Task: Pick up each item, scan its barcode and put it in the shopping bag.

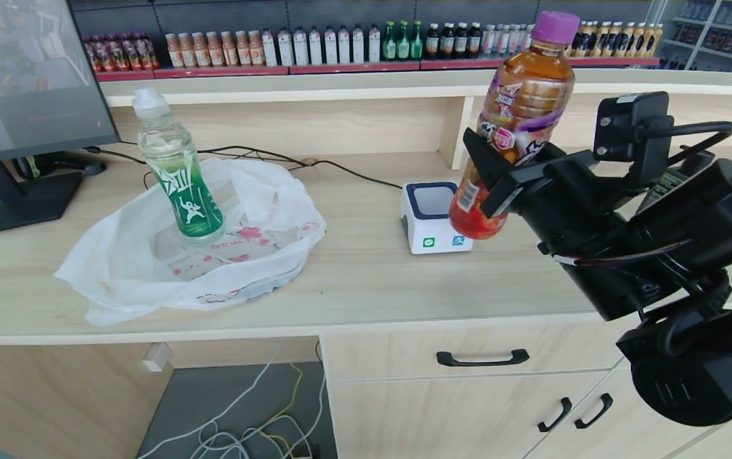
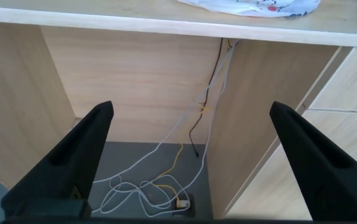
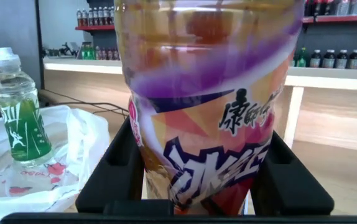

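While the purple-capped bottle is gripped, tilted, by the right gripper beside the scanner, the green bottle is seen upright in the shopping bag. The left gripper is held open.

Amber bottle is purple-capped; clear bottle green-labelled.

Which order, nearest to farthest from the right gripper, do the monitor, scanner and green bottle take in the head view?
1. scanner, beside the right gripper holding the tea bottle.
2. green bottle, standing on the shopping bag, leftward.
3. monitor, at the far left.
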Tool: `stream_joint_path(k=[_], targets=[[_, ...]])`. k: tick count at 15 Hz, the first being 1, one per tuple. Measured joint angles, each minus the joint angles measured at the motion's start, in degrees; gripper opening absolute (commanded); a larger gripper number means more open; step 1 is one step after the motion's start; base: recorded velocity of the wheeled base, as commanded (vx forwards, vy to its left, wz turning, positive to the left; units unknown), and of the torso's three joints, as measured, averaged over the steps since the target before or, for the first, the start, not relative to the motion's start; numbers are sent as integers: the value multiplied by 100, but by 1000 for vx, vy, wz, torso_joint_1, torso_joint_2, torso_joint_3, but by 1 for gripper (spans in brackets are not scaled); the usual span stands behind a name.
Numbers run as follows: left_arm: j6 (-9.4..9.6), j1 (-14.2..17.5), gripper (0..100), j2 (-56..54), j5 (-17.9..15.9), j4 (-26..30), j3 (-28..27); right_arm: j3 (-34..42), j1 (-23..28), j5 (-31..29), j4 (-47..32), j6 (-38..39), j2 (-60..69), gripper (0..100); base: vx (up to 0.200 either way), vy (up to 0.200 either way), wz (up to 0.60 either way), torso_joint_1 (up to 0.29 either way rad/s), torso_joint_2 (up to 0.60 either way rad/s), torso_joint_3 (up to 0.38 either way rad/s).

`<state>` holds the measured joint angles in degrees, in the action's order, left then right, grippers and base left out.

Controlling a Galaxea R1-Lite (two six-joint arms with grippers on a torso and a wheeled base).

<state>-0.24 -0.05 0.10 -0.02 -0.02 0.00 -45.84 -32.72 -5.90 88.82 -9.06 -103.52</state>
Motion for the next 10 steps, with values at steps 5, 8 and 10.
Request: stream_joint_path(k=[5,8,10], targets=[[-2,-5,100,0,2,2,0,-796,12,385,-699,-591,-66,0,0,0,0,0,0,0],[-2,-5,100,0,2,2,0,-1596,1,612,-1107,-1092,-279,0,0,0,0,0,0,0],[-2,-5,100,0,2,2,0,-2003,20,625,-1182,-1537,-496,0,0,0,0,0,0,0]])
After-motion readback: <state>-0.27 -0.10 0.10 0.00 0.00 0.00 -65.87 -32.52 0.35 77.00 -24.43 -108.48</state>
